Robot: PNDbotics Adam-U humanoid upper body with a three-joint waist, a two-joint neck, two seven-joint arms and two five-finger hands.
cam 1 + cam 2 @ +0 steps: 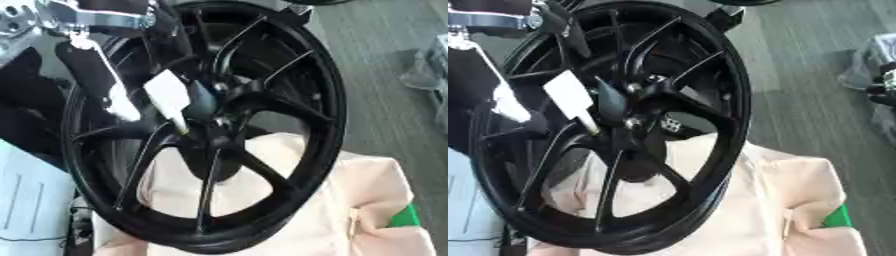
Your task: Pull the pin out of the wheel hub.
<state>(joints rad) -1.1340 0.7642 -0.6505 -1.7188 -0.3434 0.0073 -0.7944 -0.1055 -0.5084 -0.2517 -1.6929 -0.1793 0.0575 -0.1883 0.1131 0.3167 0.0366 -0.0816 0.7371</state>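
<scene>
Black multi-spoke alloy wheel point(210, 125) stands upright on cream cloth point(367, 200), white pin point(168, 97) at hub. Left hand point(92, 65) reaches the pin; finger state indeterminate. Right eye view alone shows a grey plate point(671, 124) behind the spokes.

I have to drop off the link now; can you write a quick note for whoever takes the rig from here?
Left hand: at the wheel hub, reaching in from the upper left; its fingers are too blurred to read.
Right hand: not in view.
Black wheel stands tilted, its lower rim against a cream cloth.
A white tag-like piece sits at the hub by the hand; I cannot tell whether the pin is out.
Left: confirm the grasp, then pull the pin clear.
</scene>
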